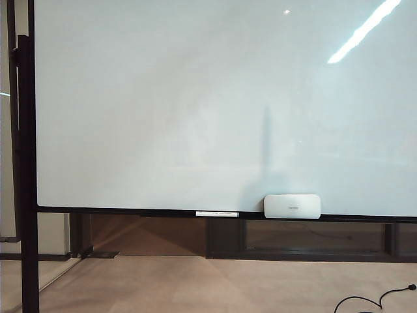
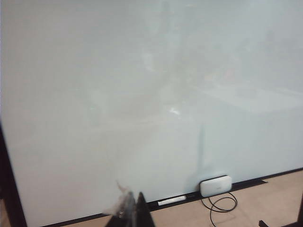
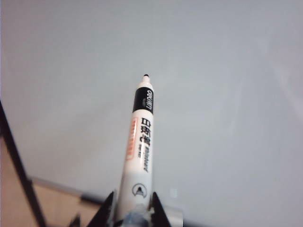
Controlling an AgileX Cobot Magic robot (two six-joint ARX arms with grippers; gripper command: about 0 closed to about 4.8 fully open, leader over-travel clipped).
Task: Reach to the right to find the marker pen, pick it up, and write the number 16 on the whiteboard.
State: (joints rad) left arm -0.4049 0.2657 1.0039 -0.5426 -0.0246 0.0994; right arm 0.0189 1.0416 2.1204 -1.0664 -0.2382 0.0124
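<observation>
Both hands, left hand (image 2: pixel 131 213) and right hand (image 3: pixel 130 210), show only pointed black fingertips.

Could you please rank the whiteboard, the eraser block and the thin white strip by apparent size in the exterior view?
1. whiteboard, by far the largest
2. eraser block
3. thin white strip, smallest

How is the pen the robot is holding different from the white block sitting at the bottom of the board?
The marker pen is long and thin; the eraser block is short, wide and rounded. The pen has a black collar and orange-red lettering; the block is nearly plain white. The pen is held in the right end effector, tip pointing at the whiteboard; the block rests on the board's bottom rail. Both are mostly white.
</observation>
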